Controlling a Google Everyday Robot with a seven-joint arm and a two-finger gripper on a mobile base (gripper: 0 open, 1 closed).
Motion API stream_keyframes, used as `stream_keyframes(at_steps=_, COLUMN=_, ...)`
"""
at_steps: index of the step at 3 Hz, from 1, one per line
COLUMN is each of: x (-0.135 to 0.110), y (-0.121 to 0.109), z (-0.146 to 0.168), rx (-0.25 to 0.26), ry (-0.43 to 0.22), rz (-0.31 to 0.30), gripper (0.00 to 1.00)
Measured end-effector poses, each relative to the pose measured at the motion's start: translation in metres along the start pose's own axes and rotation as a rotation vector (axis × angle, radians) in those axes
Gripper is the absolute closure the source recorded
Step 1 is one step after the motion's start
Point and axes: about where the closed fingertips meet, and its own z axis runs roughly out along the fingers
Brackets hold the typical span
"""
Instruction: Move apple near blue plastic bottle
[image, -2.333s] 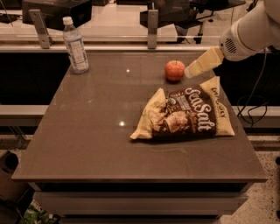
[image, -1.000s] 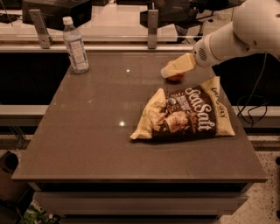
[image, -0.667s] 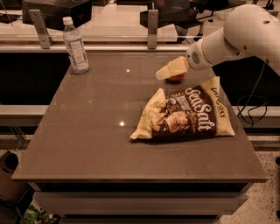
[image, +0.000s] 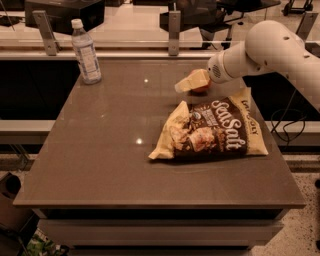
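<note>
Filling most of my camera view, the brown-topped table (image: 100, 150) carries everything I am working with from afar. Over its far right part, the robot's white arm (image: 270, 50) slants in from the right of the view. It ends in the pale gripper (image: 184, 85), which points left and slightly down, low over the tabletop. Just in front of the gripper, on the side nearer the camera, lies the Sea Salt chip bag (image: 210, 132), flat on the table with its printed face up. The bag's upper edge passes close under the gripper. Well off to the gripper's left in my view, near the table's far left corner, the blue plastic bottle (image: 86, 52) stands upright with its white cap on. The apple (image: 201, 90) sits right behind the gripper's near finger, just behind the bag's top edge, with red-orange skin showing above and below the pale casing. Whether the gripper is wide, narrow or clamped on the apple I cannot tell from here. Apple and bottle are well apart.
</note>
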Motion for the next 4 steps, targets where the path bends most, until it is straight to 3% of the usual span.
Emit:
stream_keyframes(at_steps=1, x=0.0019, y=-0.0184, z=0.0144, rx=0.005, ry=-0.018, rz=-0.002, gripper=0.00)
stream_keyframes(at_steps=2, x=0.0022, y=-0.0169, z=0.0169, rx=0.001, ry=-0.016, rz=-0.002, gripper=0.18)
stream_keyframes(at_steps=4, x=0.0034, y=-0.0139, z=0.0223, rx=-0.007, ry=-0.013, rz=-0.002, gripper=0.65)
